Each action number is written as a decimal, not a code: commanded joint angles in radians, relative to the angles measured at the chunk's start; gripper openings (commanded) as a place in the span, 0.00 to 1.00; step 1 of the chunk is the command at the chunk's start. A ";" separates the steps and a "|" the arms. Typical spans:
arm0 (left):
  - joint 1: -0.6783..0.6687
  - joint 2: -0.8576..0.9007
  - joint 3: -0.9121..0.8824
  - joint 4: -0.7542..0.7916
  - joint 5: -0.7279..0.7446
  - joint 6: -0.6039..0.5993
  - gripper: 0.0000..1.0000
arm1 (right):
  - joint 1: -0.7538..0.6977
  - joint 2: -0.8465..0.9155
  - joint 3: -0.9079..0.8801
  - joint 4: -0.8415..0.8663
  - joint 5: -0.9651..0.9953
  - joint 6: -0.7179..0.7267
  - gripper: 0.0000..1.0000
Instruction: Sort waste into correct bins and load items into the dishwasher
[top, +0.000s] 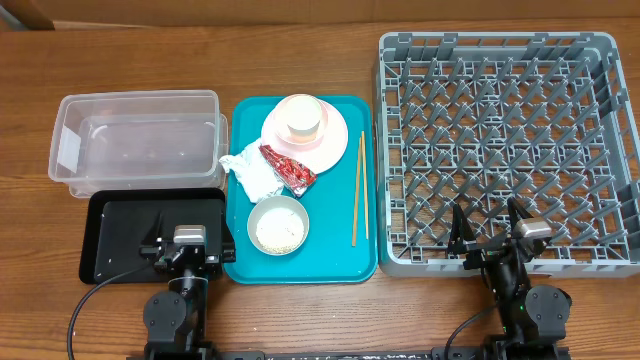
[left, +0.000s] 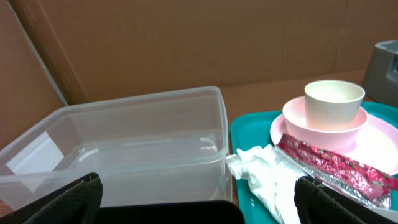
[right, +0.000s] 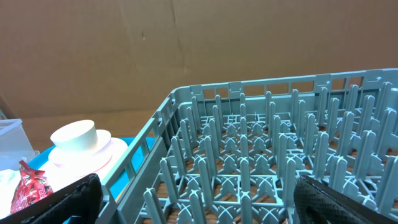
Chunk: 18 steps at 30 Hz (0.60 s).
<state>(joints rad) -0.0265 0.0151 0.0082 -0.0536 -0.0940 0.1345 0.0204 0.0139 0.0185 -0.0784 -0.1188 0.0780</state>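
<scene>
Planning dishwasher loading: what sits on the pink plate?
A pink bowl holding a small cream cup. The plate beneath the bowl is wider, so its rim shows around the bowl.

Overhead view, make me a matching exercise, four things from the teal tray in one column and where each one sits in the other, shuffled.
Things:
1. cream cup
2. chopsticks
3. red foil wrapper
4. rice

Places:
A. along the right side of the teal tray
B. inside the whitish bowl
C. inside the pink bowl
D. right beside the crumpled napkin

Pairs: 1-C, 2-A, 3-D, 4-B
</scene>
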 joint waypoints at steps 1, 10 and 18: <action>-0.006 -0.010 -0.003 0.019 0.096 -0.026 1.00 | -0.003 -0.011 -0.011 0.006 0.005 0.003 1.00; -0.006 -0.010 -0.003 0.097 0.440 -0.072 1.00 | -0.003 -0.011 -0.011 0.006 0.005 0.003 1.00; -0.006 -0.010 0.070 0.108 0.566 -0.272 1.00 | -0.003 -0.011 -0.011 0.006 0.005 0.003 1.00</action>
<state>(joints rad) -0.0265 0.0151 0.0162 0.0788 0.4088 -0.0177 0.0204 0.0139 0.0185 -0.0792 -0.1192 0.0776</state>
